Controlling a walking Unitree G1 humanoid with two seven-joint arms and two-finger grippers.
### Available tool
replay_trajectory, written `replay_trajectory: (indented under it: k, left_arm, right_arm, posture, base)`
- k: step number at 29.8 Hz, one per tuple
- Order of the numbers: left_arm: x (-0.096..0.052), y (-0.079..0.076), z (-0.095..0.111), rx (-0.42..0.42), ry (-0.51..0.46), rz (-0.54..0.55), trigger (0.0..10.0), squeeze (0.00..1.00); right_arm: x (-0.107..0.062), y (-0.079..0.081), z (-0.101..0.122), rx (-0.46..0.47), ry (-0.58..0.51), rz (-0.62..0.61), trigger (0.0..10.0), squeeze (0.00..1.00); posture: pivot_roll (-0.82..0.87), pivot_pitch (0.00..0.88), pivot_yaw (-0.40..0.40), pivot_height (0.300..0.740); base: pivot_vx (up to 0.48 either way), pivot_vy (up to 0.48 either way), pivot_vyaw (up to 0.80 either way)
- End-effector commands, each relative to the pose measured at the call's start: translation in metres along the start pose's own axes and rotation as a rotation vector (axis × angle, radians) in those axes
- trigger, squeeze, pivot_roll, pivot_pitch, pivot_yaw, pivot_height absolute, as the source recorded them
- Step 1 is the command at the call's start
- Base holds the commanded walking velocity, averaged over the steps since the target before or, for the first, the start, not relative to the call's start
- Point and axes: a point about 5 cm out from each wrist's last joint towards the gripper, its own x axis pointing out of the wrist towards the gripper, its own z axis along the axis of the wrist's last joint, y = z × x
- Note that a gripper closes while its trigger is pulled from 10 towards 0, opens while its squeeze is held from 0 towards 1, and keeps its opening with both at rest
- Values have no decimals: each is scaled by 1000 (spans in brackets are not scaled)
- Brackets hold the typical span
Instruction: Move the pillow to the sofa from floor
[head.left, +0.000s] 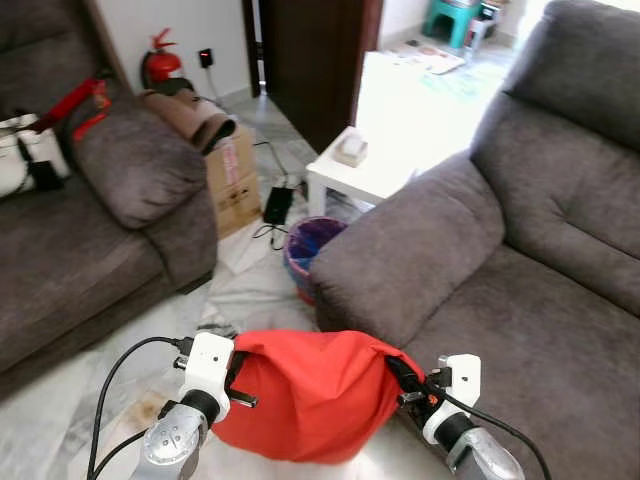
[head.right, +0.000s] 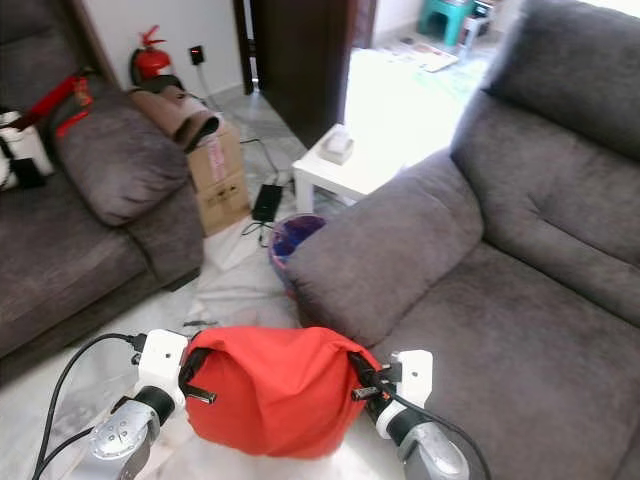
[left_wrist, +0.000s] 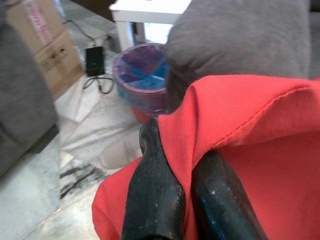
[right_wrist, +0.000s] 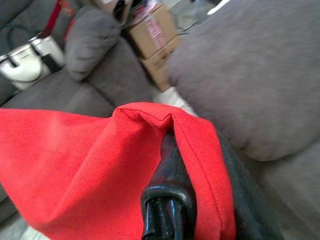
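Two hands on the pillow (head.left: 310, 395): left hand (head.left: 236, 382) pinches a fold of red fabric at the pillow's left edge, right hand (head.left: 402, 378) is clamped on the seam at its right edge, so the pillow hangs between them, off the floor (head.left: 60, 400) and just in front of the big sofa's (head.left: 520, 300) armrest. Pickup looks done; what's left, as I read it, is carrying it over the armrest and setting it on the seat cushion to the pillow's right. Around it, left to right: second sofa (head.left: 90, 230) far left of the pillow with a white bag (head.left: 15, 160) on it, cardboard box (head.left: 232, 175) beyond, bin (head.left: 305, 250) with a purple liner right behind the pillow against the armrest, small white desk (head.left: 355, 175) past that. Armrest is the main thing in the way; the bin and cables (head.left: 270, 232) sit close to the walking path.
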Motion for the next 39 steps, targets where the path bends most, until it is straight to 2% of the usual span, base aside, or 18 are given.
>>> replay_trajectory:
  k: [1, 4, 9, 12, 17, 22, 27, 30, 39]
  left_arm:
    - [1, 4, 19, 47, -79, 2, 10000, 0]
    - [1, 3, 18, 108, -64, -9, 10000, 0]
    - [1, 4, 18, 82, -65, 2, 10000, 0]
    - [0, 1, 10, 111, -16, -23, 10000, 0]
    - [-3, 0, 8, 118, -14, -19, 10000, 0]
    - [-3, 1, 7, 209, 5, -13, 10000, 0]
    - [-3, 2, 11, 137, -26, -7, 10000, 0]
    - [-3, 3, 8, 155, -2, -10, 10000, 0]
    - [-5, 1, 11, 119, -31, -18, 10000, 0]
  right_arm:
    - [2, -1, 11, -14, -51, -10, 10000, 0]
    - [1, -2, 10, -1, -42, -25, 10000, 0]
    - [2, -5, 7, -1, -32, -62, 10000, 0]
    - [4, -7, 2, -14, 5, -83, 10000, 0]
    - [4, -10, 3, -17, 4, -97, 10000, 0]
    - [5, -10, 2, -24, 10, -93, 10000, 0]
    - [7, -11, 4, -27, 6, -99, 10000, 0]
    - [7, -10, 3, -66, 24, -73, 10000, 0]
    - [7, -14, 5, -85, 25, -74, 10000, 0]
  posture:
    - [67, 164, -5, 740]
    - [71, 166, -7, 740]
    - [77, 168, -7, 740]
    - [75, 170, -4, 740]
    - [77, 171, -6, 740]
    - [82, 172, -9, 740]
    - [83, 173, -12, 740]
    - [85, 172, -12, 740]
    - [87, 172, -13, 740]
  base:
    - [0, 0, -788]
    - [0, -320, -788]
    - [0, -171, -785]
    - [0, 0, -785]
    - [0, 0, -786]
    - [0, -192, -783]
    - [0, -384, -783]
    - [0, 0, -785]
    - [0, 0, -785]
